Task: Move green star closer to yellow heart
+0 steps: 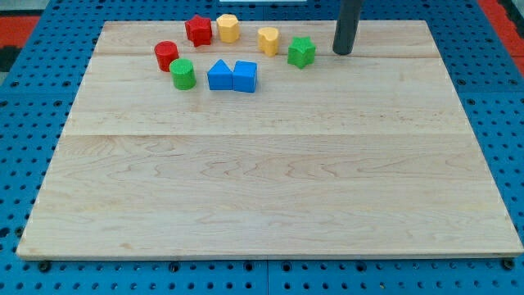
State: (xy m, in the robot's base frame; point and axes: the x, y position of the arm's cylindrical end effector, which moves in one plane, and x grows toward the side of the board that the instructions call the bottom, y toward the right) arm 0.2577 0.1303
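Observation:
The green star [301,52] lies near the view's top, just right of the yellow heart [268,39], with a small gap between them. My tip [342,52] rests on the board a short way to the right of the green star, not touching it. The dark rod rises from there out of the view's top.
A yellow hexagon [228,27] and a red star [198,29] lie left of the heart. A red cylinder [166,55], a green cylinder [182,74], a blue triangle [219,75] and a blue cube [245,75] sit below them. The wooden board [270,180] lies on a blue pegboard.

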